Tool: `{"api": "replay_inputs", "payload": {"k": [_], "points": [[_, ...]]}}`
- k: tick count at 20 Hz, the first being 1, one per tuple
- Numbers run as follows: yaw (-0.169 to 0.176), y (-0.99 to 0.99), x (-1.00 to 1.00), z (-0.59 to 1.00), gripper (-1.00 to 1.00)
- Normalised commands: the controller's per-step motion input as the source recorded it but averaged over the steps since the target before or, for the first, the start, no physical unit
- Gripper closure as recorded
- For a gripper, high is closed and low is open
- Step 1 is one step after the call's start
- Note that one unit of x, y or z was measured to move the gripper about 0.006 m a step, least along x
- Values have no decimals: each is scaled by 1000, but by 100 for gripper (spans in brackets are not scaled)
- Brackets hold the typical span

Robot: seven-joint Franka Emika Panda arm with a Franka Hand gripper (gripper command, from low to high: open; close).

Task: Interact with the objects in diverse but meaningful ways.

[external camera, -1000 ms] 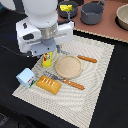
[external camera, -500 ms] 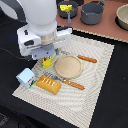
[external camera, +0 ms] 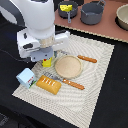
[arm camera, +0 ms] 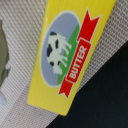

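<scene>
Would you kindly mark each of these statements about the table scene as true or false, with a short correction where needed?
1. The yellow box has a red banner reading BUTTER. True.
2. The bread loaf sits inside a grey pot. False: it lies on the striped mat.
3. The cheese wedge rests in a grey pot. True.
4. The milk carton lies on the wooden plate. False: it stands beside the loaf, near the mat's corner.
5. The wooden plate holds a toy food. False: it is bare.
</scene>
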Motion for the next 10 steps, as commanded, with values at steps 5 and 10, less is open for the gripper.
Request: {"api": "replay_inputs", "payload": {"k": [5, 10], "points": [[0, 151, -329, -341, -100], [0, 142, -318, -269, 100]]}}
